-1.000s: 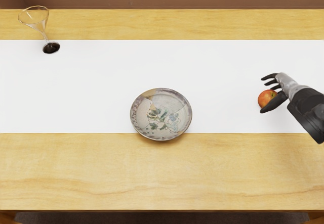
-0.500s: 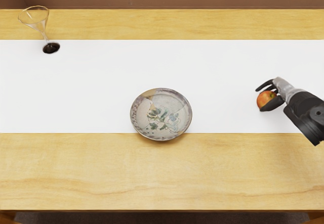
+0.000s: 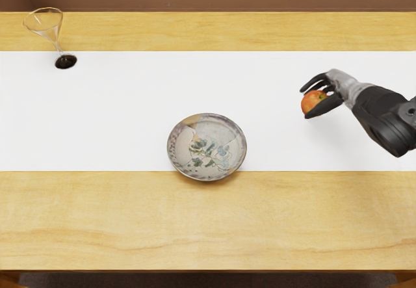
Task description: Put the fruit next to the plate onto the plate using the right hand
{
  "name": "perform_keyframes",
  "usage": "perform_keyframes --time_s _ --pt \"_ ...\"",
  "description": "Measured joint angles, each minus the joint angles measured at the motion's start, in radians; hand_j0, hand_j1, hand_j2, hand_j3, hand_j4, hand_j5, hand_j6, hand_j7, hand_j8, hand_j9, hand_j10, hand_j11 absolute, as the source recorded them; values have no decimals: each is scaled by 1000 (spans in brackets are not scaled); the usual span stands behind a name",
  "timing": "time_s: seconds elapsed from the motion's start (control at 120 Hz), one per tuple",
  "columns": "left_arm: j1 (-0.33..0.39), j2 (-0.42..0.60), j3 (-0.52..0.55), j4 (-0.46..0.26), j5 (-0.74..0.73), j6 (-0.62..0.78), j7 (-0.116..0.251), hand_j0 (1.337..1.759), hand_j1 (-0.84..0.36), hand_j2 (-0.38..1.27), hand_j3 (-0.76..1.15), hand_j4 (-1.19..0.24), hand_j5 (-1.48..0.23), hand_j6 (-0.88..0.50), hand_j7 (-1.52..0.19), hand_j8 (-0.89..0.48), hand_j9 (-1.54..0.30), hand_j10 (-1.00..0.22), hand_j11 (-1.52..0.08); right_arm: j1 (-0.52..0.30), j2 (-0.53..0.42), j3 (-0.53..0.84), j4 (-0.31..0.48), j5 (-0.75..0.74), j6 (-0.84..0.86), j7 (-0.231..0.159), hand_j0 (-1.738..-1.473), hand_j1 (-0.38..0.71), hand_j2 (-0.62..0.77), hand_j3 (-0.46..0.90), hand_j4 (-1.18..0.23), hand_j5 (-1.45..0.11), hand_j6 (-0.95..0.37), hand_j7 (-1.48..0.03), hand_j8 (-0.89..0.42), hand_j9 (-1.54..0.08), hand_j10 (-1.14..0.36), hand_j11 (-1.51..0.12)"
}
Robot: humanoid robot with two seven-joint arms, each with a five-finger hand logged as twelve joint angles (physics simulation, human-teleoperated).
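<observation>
Wood tabletop (image 3: pixel 208 223), carry step: fruit in grasp, plate not yet reached.
Left to right: stemmed glass (image 3: pixel 49 31) at the far-left corner; plate (image 3: pixel 174 146) mid-way along the white runner (image 3: pixel 117 112), nothing on it; fruit (image 3: pixel 312 101) well off to its right, with the right robot hand (image 3: pixel 330 90) clamped on it, fingers above, thumb below. Judged: transport phase. Next move calls for travel leftward and toward the near edge, then a lowering onto the plate before release.

bright, even, diffuse light over the whole surface (image 3: pixel 208 223); only a thin faint shadow hugs the plate (image 3: pixel 227 132) at its lower rim. the render is crisp edge to edge.
</observation>
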Motion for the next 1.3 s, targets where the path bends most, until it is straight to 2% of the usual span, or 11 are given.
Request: perform_keyframes --time_s 0.25,0.458,0.592,0.617,0.708,0.8,0.9,1.033,1.142,1.3 --pt "0 0 0 0 0 0 0 1658 349 0 0 0 0 0 0 0 0 0 0 55 190 37 17 5 31 1 -1653 218 157 1 -655 -915 -474 -880 -361 -915 -526 -928" --pt "0 0 0 0 0 0 0 1658 349 0 0 0 0 0 0 0 0 0 0 48 337 -2 17 8 33 1 -1654 236 183 1 -649 -933 -458 -884 -348 -931 -511 -942" --pt "0 0 0 0 0 0 0 1658 349 0 0 0 0 0 0 0 0 0 0 22 382 -29 13 9 33 1 -1656 251 216 1 -636 -934 -447 -875 -332 -926 -501 -931" --pt "0 0 0 0 0 0 0 1658 349 0 0 0 0 0 0 0 0 0 0 20 386 -31 13 9 33 1 -1656 248 213 0 -621 -910 -452 -854 -343 -902 -506 -906" --pt "0 0 0 0 0 0 0 1658 349 0 0 0 0 0 0 0 0 0 0 15 384 -16 20 3 30 1 -1657 49 134 0 -411 -600 -304 -564 -234 -595 -338 -598" --pt "0 0 0 0 0 0 0 1658 349 0 0 0 0 0 0 0 0 0 0 9 362 76 42 3 107 1 -1657 -88 85 0 -269 -391 -201 -368 -156 -388 -222 -389" --pt "0 0 0 0 0 0 0 1658 349 0 0 0 0 0 0 0 0 0 0 -75 339 303 54 46 377 1 -1658 -181 51 0 -172 -249 -130 -235 -103 -247 -143 -248" --pt "0 0 0 0 0 0 0 1658 349 0 0 0 0 0 0 0 0 0 0 -248 319 639 58 246 732 1 -1658 -251 25 0 -98 -141 -77 -133 -62 -140 -83 -140" --pt "0 0 0 0 0 0 0 1658 349 0 0 0 0 0 0 0 0 0 0 -382 283 809 55 453 837 1 -1658 -283 13 0 -65 -92 -52 -88 -44 -91 -56 -92" --pt "1 0 0 0 0 0 0 1658 349 0 0 0 0 0 0 0 0 0 0 -598 238 981 50 703 882 1 -1658 -308 5 0 -39 -54 -33 -52 -29 -54 -35 -54"
